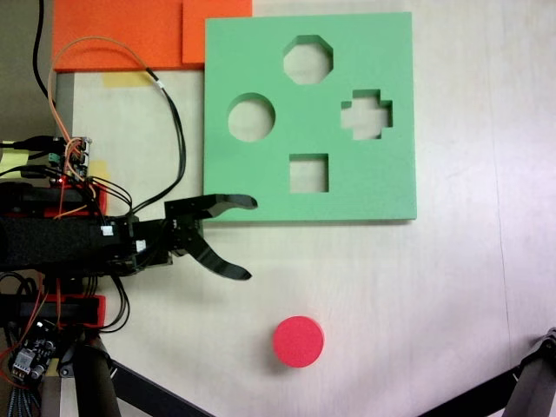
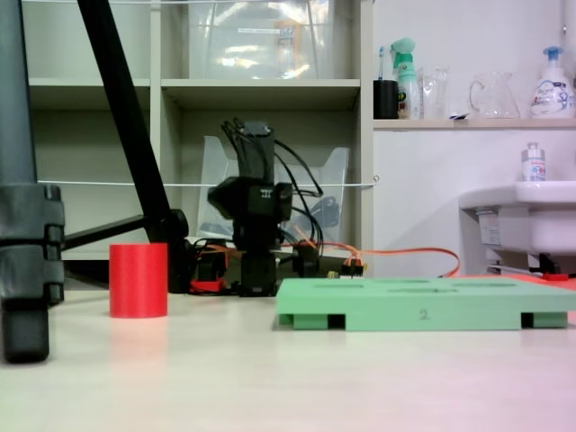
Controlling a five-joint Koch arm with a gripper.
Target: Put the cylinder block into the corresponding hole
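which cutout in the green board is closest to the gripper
The square cutout, at the board's lower edge in the top-down fixed view; the circle, octagon and cross lie farther from the open gripper.

Bare bench (image 1: 391, 287) between gripper (image 1: 252, 239) and cylinder block (image 1: 299, 341): free passage. Green board (image 1: 382, 187) edge just beside upper jaw. Tripod legs (image 1: 130, 382) flank lower corners.

The pale bench (image 1: 417, 304) is carrying a flat green foam board (image 1: 382, 182) at the far side in the top-down fixed view, and this board is lying directly on it. The red cylinder block (image 1: 298, 341) is standing upright on the bench, nearer and well apart from the board. Orange foam sheets (image 1: 130, 30) are lying at the far left, touching the board's corner.
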